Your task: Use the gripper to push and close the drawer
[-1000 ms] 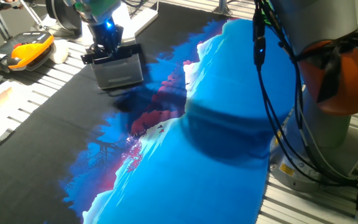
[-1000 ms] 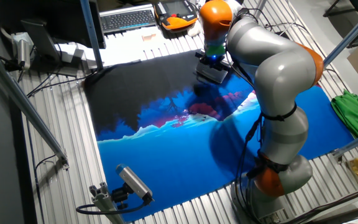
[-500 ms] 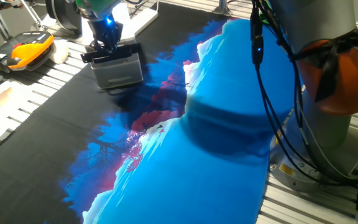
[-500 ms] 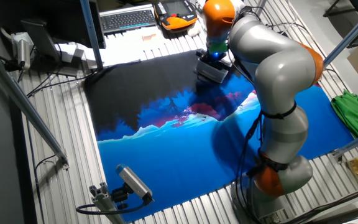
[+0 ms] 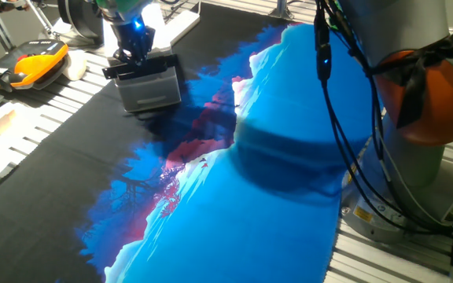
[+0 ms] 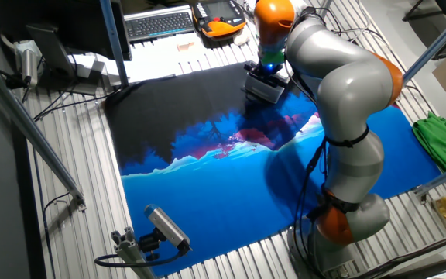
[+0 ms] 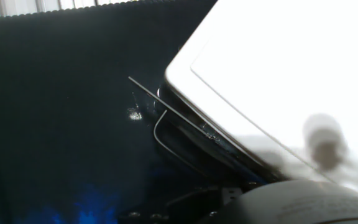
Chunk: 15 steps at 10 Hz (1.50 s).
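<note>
Gripper sits right at the drawer unit's back/top edge, blue light glowing, black fingers down against the black bar there; can't tell if jaws are apart or together, fingertips hidden by the unit. Same gripper in the other fixed view hangs under the green wrist and orange joint, directly over the unit.

Drawer: small boxy unit, pale grey face w/ faint horizontal lines, hard plastic look, square corners. Face points toward the mat's blue part, away from the gripper; long axis runs at a clear angle to the mat's near-left edge. Looks flush w/ the body. In the other fixed view the drawer is a small grey block, detail too small.

Hand view: drawer unit shows a smooth white glossy top w/ rounded corner, edge running diagonally, thin wire-like loop beside it over dark cloth.

Unit rests on the black zone of the mat, a soft printed cloth, black fading to bright blue w/ pink-red patches. Orange-and-black case lies left of the unit, well apart, on the ribbed metal table.
</note>
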Each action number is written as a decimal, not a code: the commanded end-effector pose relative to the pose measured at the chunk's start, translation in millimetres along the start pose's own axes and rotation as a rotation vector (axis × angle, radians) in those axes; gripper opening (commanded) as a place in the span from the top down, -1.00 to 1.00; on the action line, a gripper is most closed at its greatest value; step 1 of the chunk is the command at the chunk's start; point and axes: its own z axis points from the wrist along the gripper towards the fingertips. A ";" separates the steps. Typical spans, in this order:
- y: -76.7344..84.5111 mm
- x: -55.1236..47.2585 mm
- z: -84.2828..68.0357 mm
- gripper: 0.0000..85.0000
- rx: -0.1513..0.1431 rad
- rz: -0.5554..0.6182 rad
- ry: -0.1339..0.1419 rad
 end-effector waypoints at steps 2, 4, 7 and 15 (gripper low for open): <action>-0.6 -0.7 -0.8 1.00 -0.023 0.005 0.012; -5.3 -5.2 -4.4 1.00 -0.048 0.000 0.027; -7.3 -13.3 -13.6 1.00 -0.052 0.005 0.040; 6.0 -4.8 -39.8 1.00 -0.043 0.034 0.042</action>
